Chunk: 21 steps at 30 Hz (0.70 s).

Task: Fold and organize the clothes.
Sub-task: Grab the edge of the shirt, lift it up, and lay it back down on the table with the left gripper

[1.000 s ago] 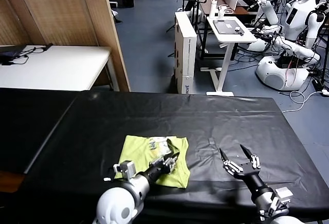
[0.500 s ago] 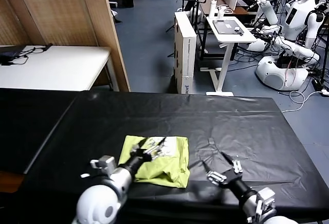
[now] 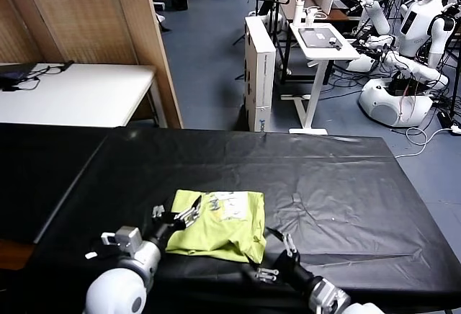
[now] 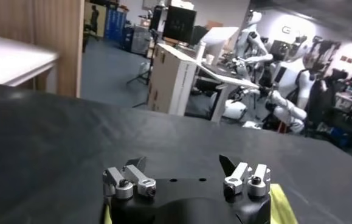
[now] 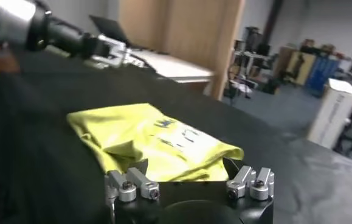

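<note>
The clothes, a lime yellow-green T-shirt (image 3: 220,226), lie folded into a small rectangle on the black table (image 3: 338,177), white print facing up. My left gripper (image 3: 178,214) is open at the shirt's left edge, holding nothing; in the left wrist view the left gripper (image 4: 182,164) has only black cloth between its fingers. My right gripper (image 3: 272,254) is open low over the table at the shirt's near right corner. In the right wrist view the T-shirt (image 5: 157,139) lies just beyond the open right gripper (image 5: 186,165), with the left gripper (image 5: 112,52) farther off.
The black table's front edge (image 3: 374,299) runs close under both arms. A white table (image 3: 79,94) and a wooden partition (image 3: 86,15) stand behind on the left. White boxes (image 3: 259,69), a white desk (image 3: 320,40) and other robots (image 3: 403,62) fill the back right.
My left gripper let go of the shirt, opened and drew back left to its edge. My right gripper moved left and low, from bare table to the shirt's near right corner.
</note>
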Motion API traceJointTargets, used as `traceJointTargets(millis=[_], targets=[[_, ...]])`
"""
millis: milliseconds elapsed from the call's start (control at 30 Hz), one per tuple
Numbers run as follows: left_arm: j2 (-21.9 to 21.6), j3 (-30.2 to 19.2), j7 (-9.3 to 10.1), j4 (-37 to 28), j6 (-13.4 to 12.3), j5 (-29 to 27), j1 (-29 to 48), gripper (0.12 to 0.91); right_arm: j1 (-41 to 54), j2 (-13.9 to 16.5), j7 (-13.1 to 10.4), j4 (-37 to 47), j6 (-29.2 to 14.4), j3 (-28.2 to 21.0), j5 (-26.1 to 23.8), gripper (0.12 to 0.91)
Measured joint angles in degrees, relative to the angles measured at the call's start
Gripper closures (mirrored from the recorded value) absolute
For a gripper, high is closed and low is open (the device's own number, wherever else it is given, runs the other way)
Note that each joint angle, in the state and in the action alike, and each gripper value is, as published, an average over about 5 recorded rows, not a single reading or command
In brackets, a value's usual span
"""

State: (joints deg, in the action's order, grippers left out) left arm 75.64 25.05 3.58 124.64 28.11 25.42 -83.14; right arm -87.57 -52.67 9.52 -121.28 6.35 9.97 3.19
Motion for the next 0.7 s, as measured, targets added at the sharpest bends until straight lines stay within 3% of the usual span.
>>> traceJointTargets(millis=[267,533,633,700], targets=[[0.3,0.0,-0.18,-0.1,-0.6,-0.7,-1.0,0.123,1.1,-1.2,-1.0,1.8,-0.2,-2.4,-0.6,0.298],[0.4,0.0,-0.38,-0.1,-1.1,-1.2,-1.7,0.123,1.6,-1.8,-1.1,2.7,-0.2,-3.3,-1.3,0.402],[0.5,0.0,-0.39,-0.1,-1.2,-1.3,-1.8,0.123,1.6,-1.7,-1.2,2.7,-0.2,-3.1,-1.2,0.535],[0.6,0.0,-0.39,-0.1,-1.2,-1.4,-1.8,0.123,1.5,-1.6,-1.2,2.7,-0.2,-2.9,-1.1,0.665]])
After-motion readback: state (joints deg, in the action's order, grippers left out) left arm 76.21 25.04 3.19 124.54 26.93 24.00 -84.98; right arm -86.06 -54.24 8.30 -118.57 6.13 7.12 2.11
